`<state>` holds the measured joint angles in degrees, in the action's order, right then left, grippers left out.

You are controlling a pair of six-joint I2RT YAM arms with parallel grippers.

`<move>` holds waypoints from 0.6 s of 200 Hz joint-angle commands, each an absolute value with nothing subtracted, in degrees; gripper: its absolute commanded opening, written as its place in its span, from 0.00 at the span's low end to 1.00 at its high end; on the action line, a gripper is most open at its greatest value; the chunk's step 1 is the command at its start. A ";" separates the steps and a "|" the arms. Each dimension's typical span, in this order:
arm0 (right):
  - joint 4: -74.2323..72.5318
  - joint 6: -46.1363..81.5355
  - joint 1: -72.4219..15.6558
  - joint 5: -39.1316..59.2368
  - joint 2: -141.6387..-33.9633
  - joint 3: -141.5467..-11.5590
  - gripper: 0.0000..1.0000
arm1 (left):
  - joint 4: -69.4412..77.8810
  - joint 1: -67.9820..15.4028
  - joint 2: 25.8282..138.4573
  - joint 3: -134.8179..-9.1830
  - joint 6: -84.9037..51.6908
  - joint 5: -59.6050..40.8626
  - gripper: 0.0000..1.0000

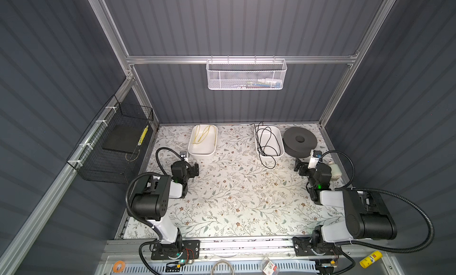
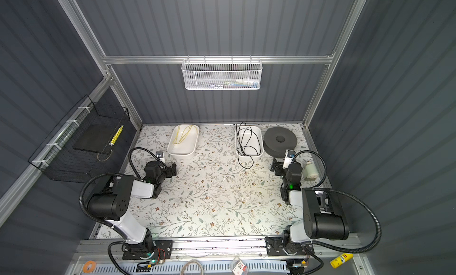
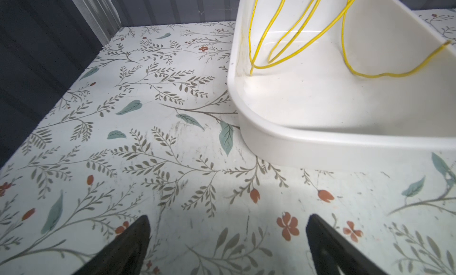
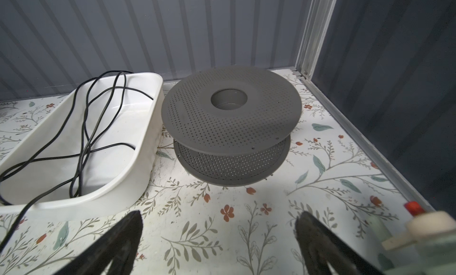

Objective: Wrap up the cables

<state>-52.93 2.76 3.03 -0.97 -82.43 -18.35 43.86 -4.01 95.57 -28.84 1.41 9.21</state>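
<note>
The cables are one thin black cord (image 1: pixel 258 140) (image 2: pixel 243 143) lying in loose loops in a white tray (image 1: pixel 280 140) at the back right. One loop spills over the tray's front wall onto the table. The right wrist view shows the cord (image 4: pixel 84 148) in that tray (image 4: pixel 111 194). A grey perforated spool (image 1: pixel 299 140) (image 4: pixel 232 123) stands beside the tray. My right gripper (image 1: pixel 299 166) (image 4: pixel 219 219) is open and empty, just in front of the spool. My left gripper (image 1: pixel 195 169) (image 3: pixel 228 222) is open and empty over bare table.
A second white tray (image 1: pixel 201 154) (image 3: pixel 296 143) at the back left holds a thin yellow cord (image 3: pixel 296 37). A small white and green bottle (image 1: pixel 335 171) lies by my right wrist. A black wire basket (image 1: pixel 111 148) hangs on the left wall, a white mesh basket (image 1: pixel 246 75) on the back rail.
</note>
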 commanded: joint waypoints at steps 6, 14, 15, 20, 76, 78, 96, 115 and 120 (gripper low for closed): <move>-35.23 1.62 -0.07 -7.39 -72.14 -25.70 0.99 | 32.76 -3.69 84.96 -34.09 0.05 10.36 0.99; -26.75 2.31 -1.57 -10.40 -68.29 -29.73 0.99 | 31.64 -3.69 80.82 -34.09 -0.45 9.58 1.00; -25.77 2.38 -1.80 -10.78 -67.90 -30.38 0.99 | 31.51 -3.69 80.35 -34.10 -0.58 9.58 1.00; -20.48 2.67 -2.82 -12.28 -65.62 -33.32 0.99 | 30.50 -3.69 77.64 -34.28 -1.48 9.52 0.99; 17.73 29.10 -6.09 -9.71 -46.92 -54.08 0.99 | 0.04 -3.69 49.29 -46.45 -22.94 8.53 0.99; 17.05 29.25 -5.87 -8.01 -45.83 -53.36 0.99 | -1.53 -3.69 48.51 -46.77 -24.17 9.14 0.99; 14.19 32.44 -5.34 0.50 -39.94 -48.13 0.88 | -14.99 -3.69 41.55 -48.20 -35.73 16.08 0.99; 18.35 35.26 -5.27 0.32 -38.14 -45.02 0.80 | -14.87 -3.69 34.55 -42.90 -33.37 12.71 0.99; 18.93 36.18 -5.28 -0.31 -37.79 -44.10 0.76 | -15.41 -3.69 32.91 -41.59 -34.01 12.57 0.99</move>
<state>8.54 28.14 -5.32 -4.10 -37.12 -49.12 -1.54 -4.01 38.41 -46.96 -26.81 12.05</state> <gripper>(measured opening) 0.823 0.994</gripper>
